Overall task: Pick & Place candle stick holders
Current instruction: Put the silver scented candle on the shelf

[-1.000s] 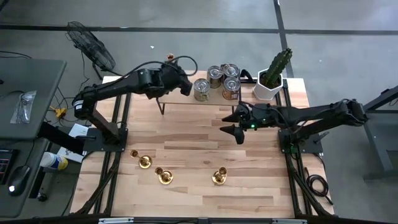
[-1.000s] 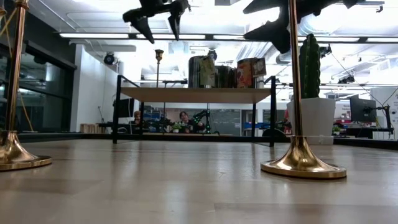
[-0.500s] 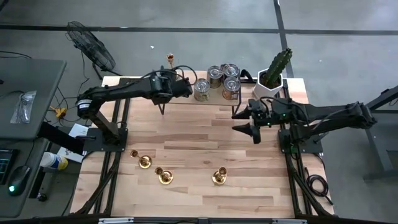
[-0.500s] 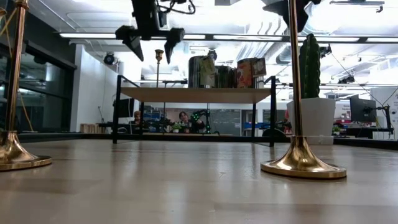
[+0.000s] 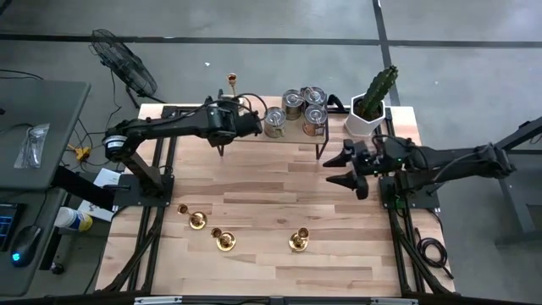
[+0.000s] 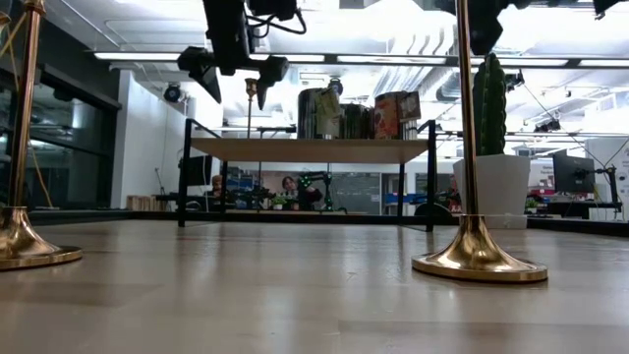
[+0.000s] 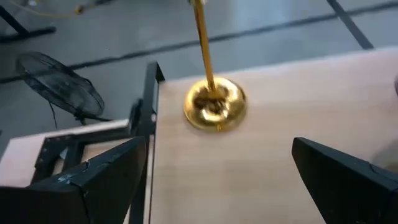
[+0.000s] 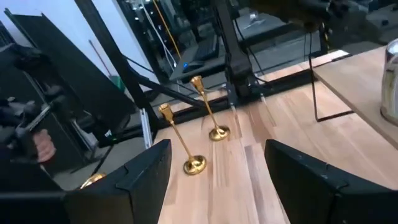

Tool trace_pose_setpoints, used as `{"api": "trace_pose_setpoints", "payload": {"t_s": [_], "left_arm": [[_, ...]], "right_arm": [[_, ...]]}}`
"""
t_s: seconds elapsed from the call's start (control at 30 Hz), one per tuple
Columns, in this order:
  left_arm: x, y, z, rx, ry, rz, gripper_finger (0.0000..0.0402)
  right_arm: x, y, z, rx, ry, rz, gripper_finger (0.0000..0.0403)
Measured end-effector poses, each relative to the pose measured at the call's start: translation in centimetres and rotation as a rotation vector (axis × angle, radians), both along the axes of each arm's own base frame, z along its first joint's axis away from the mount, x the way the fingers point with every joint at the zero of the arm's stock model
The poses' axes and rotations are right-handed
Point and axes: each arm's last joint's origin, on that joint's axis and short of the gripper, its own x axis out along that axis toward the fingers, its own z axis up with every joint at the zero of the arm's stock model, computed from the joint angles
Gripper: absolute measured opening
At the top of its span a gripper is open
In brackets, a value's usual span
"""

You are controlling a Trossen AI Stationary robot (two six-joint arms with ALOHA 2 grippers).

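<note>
While the left gripper [image 5: 251, 124] hangs over the raised wooden shelf [image 5: 292, 138] at the far side of the table [image 5: 271, 212], its fingers stand wide apart and hold nothing. In the left wrist view those two dark fingers [image 7: 87, 186] frame one brass candle stick holder [image 7: 214, 104] that stands upright on the shelf's end, near its corner; the same holder shows from above at the far left end of the shelf [image 5: 230, 81]. Four tin cans [image 5: 303, 110] sit grouped farther along the shelf, and a potted cactus [image 5: 373, 106] stands just past the shelf's right end.

The right gripper [image 5: 351, 169] hovers over the table's right side, close to the shelf's right leg, with its fingers parted partway and empty.

Three more candle stick holders stand upright on the near part of the table: one at the left [image 5: 197, 220], one just beside it [image 5: 224, 241], and one apart toward the middle [image 5: 298, 241]. The right wrist view shows two of them [image 8: 194, 163] clearly.
</note>
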Motion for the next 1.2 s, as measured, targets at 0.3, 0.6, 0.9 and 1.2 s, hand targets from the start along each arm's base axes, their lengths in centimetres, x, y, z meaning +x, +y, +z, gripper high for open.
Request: {"api": "trace_pose_setpoints", "payload": {"t_s": [0.3,0.6,0.9,1.2], "left_arm": [[0.4,0.1,0.2,0.029,-0.026,-0.012,0.0397],[0.6,0.0,0.2,-0.007,-0.049,-0.031,0.0397],[3.1,-0.1,-2.1,-0.037,-0.048,-0.080,0.0397],[4.4,0.1,-1.6,-0.047,-0.147,-0.168,0.0397]], "right_arm": [[-1.4,0.0,0.2,0.006,-0.041,-0.003,0.0252],[-1.3,0.0,0.2,0.004,-0.038,-0.003,0.0252],[-1.3,0.0,0.2,0.001,-0.039,0.000,0.0252],[-1.3,0.1,0.2,0.009,-0.038,0.024,0.0252]]}}
